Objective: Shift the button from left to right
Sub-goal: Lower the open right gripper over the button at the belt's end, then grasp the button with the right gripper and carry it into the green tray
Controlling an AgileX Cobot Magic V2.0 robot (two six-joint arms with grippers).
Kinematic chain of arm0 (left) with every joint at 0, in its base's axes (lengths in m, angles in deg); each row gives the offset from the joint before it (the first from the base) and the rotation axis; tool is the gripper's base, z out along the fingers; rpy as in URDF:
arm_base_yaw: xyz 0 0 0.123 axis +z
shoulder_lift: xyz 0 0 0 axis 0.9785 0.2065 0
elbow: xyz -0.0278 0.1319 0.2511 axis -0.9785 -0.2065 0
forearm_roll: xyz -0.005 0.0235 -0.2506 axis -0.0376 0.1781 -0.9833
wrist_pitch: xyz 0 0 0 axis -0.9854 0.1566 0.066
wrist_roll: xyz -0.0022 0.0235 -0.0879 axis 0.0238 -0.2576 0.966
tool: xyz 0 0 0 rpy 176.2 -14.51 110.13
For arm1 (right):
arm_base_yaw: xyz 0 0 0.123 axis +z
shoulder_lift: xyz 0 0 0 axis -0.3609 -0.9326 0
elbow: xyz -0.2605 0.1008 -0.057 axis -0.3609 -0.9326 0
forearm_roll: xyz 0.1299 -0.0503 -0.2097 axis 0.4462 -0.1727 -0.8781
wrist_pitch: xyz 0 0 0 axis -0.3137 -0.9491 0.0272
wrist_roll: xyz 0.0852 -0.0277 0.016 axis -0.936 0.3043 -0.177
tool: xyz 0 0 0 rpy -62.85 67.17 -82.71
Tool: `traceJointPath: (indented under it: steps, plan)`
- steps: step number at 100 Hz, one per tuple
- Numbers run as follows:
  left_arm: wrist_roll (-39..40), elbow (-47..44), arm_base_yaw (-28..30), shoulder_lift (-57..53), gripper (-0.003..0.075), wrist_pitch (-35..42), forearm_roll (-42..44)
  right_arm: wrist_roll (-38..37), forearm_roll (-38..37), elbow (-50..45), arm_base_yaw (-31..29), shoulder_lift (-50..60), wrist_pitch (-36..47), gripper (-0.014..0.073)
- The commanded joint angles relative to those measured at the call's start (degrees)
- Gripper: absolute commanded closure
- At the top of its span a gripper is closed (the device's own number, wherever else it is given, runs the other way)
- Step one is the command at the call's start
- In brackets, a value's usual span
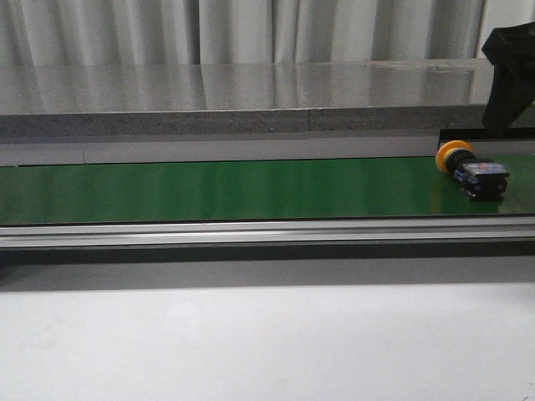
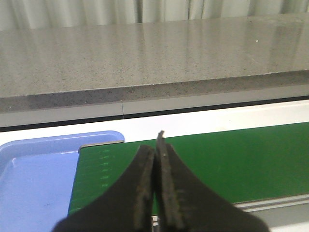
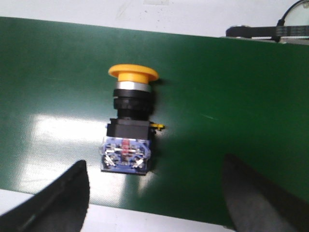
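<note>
The button (image 1: pixel 470 169) lies on its side at the right end of the green belt (image 1: pixel 217 190), with its yellow-orange cap toward the back left. In the right wrist view the button (image 3: pixel 129 121) shows its cap, black body and blue terminal base. My right gripper (image 3: pixel 155 165) hovers over it, open. Its two fingers stand wide apart, one on each side of the base end, and touch nothing. My left gripper (image 2: pixel 154 145) is shut and holds nothing. It is held back in front of the belt, pointing nearly level toward it.
A light blue tray (image 2: pixel 34 174) sits just off the belt's left end. A grey stone counter (image 1: pixel 251 96) runs behind the belt, and a metal rail (image 1: pixel 251 232) along its front. The right arm's black body (image 1: pixel 510 71) hangs over the back right corner.
</note>
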Motion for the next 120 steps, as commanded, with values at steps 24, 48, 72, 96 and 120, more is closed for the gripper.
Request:
traceJointPath:
  steps: [24,48,72,96,120]
  plan:
    - [0.15,1.68,-0.45,0.44,0.0740,4.32,-0.90,1.16,0.69,2.02,-0.06,-3.42,6.27,0.0029]
    - [0.15,1.68,-0.45,0.44,0.0740,4.32,-0.90,1.16,0.69,2.02,-0.17,-7.90,6.86,0.0062]
    - [0.15,1.68,-0.45,0.44,0.0740,4.32,-0.90,1.16,0.69,2.02,-0.17,-8.69,6.19,0.0353]
    - [0.15,1.68,-0.45,0.44,0.0740,4.32,-0.90,1.16,0.45,2.15,-0.17,-7.22,4.58,0.0402]
    - [0.15,1.68,-0.45,0.44,0.0740,4.32,-0.90,1.16,-6.58,7.09,-1.18,-1.36,1.44,0.0402]
